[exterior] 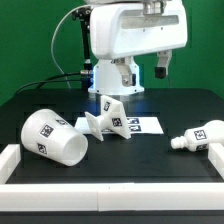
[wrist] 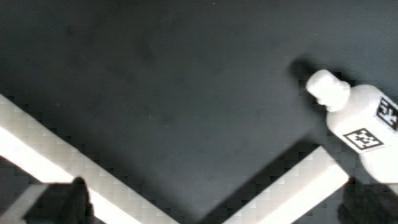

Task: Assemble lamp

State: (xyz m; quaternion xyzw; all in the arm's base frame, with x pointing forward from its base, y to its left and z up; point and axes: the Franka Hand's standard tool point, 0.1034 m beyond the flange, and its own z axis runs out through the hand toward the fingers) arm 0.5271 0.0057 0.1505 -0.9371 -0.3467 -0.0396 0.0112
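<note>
The lamp lies in three loose white tagged parts on the black table. The large tapered shade [exterior: 52,137] lies on its side at the exterior view's left. The small base [exterior: 106,119] stands tilted in the middle. The rounded bulb [exterior: 198,137] lies on its side at the exterior view's right and also shows in the wrist view [wrist: 361,115]. My gripper [exterior: 160,67] hangs high above the table, in front of the bulb and apart from every part. In the wrist view my gripper [wrist: 217,210] is open and empty, its dark fingers [wrist: 63,205] far apart.
The marker board [exterior: 141,125] lies flat just behind the base. A white rail [exterior: 110,171] borders the table at the front and sides; it shows in the wrist view [wrist: 71,165] as a corner. Cables hang behind the arm.
</note>
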